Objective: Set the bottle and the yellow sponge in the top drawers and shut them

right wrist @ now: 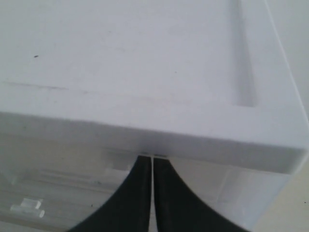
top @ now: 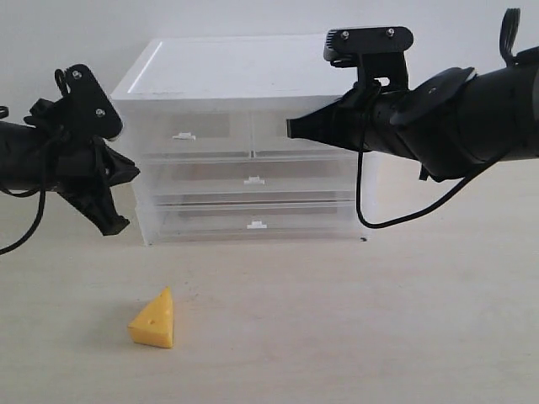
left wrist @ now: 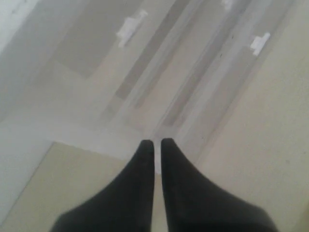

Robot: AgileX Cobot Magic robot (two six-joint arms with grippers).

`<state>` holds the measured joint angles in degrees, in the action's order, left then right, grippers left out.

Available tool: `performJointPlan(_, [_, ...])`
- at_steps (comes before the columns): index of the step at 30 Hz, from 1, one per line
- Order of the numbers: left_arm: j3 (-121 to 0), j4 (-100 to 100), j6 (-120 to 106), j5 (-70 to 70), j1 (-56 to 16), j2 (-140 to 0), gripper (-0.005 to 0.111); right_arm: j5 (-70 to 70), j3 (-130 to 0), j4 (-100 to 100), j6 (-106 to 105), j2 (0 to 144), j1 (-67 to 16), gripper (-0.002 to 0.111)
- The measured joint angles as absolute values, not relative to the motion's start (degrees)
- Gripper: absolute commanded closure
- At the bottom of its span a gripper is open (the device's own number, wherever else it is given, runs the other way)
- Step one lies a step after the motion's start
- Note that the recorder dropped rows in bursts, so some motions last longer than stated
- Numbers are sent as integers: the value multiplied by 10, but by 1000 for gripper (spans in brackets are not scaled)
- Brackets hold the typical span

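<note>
Nearest us, the yellow sponge (top: 154,319) lies on the pale counter (top: 396,328), well out in front of the drawer chest (top: 236,80) and towards its left side. We see the two top drawers (top: 202,126) sitting flush with the chest front. The right tool (right wrist: 152,157) is pressed together, its tips right at the right-hand drawer just under the lid. The left tool (left wrist: 157,142), also together and empty, hangs near the chest's lower left corner.

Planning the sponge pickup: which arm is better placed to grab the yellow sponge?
Left, probably. The yellow sponge lies on the left pincer's side of the table; the right pincer is up at the top right drawer.
</note>
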<state>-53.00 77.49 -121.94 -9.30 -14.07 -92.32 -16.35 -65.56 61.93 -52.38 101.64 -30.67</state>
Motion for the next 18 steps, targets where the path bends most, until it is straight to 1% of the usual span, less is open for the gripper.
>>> performJointPlan(8, [-549, 734, -1219, -63, -185, -937, 103, -164, -656, 619, -533, 1016, -307, 108])
performJointPlan(11, [-549, 707, -1219, -15, -211, -937, 103, -164, -656, 619, -535, 1016, -307, 108])
performJointPlan(13, [-549, 684, -1219, 48, -234, -937, 103, -164, -656, 619, -537, 1016, -307, 108])
performJointPlan(18, [-521, 582, -1204, 273, -302, -937, 103, -165, -656, 617, -543, 1016, -307, 108])
